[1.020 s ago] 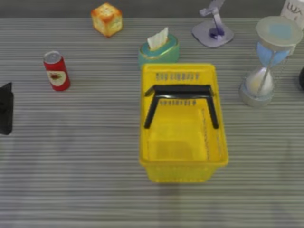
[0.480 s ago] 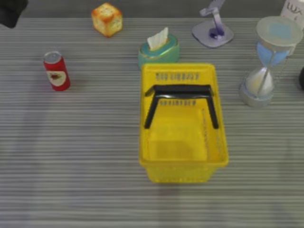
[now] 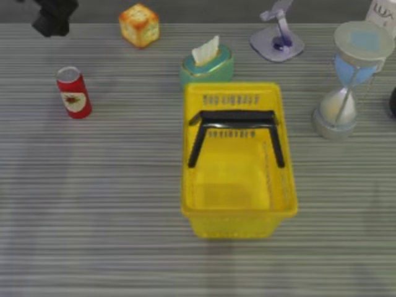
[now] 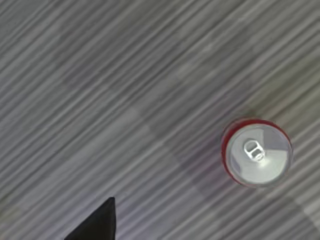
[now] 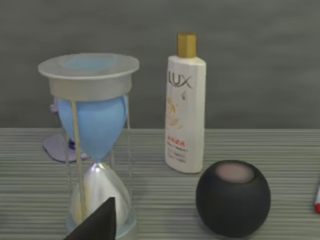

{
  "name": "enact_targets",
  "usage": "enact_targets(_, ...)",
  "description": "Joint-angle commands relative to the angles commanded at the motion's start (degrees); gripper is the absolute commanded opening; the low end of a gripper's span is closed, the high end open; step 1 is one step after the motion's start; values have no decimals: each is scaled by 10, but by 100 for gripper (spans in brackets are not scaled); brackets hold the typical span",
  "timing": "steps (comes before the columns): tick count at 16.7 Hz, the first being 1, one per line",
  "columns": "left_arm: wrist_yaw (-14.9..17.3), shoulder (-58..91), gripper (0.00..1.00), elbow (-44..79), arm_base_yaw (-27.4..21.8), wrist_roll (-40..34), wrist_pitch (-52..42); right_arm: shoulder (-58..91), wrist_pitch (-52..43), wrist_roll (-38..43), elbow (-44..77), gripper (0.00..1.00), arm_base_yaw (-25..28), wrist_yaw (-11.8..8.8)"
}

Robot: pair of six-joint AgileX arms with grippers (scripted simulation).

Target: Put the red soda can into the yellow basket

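Observation:
The red soda can [image 3: 74, 93] stands upright on the left part of the table, silver top up, white oval label facing the front. In the left wrist view the can [image 4: 256, 152] is seen from straight above. My left gripper [image 3: 54, 15] hangs high over the far left corner, behind the can and apart from it, holding nothing. The yellow basket [image 3: 238, 216] sits at the table's middle with its black handles [image 3: 235, 117] folded across its far half; it is empty. My right gripper is outside the top view; only a black part of it [image 5: 97, 222] shows in the right wrist view.
An orange cube [image 3: 139, 25] and a teal tissue box [image 3: 207, 65] lie behind the basket. A purple stand [image 3: 278, 34], an hourglass [image 3: 346, 80], a white Lux bottle [image 5: 185, 110] and a black ball [image 5: 232, 197] crowd the right far side.
My left gripper has gone from the table's left edge up to the far left corner, then a little rightward. The can and basket have not moved.

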Motion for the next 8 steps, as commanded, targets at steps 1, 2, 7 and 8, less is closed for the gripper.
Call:
enact_targets(1, -2, 41, 100, 32, 0, 10, -23, 0, 0, 0, 0, 100, 0, 0)
enact_targets(2, -4, 79, 100, 61, 0, 19, -44, 0, 0, 0, 0, 100, 0, 0)
enact_targets(7, -12, 207, 100, 149, 1, 47, -117, 0, 0, 0, 0, 100, 0, 0)
enact_targets(8, -12, 215, 100, 153, 1, 48, -121, 0, 0, 0, 0, 100, 0, 0)
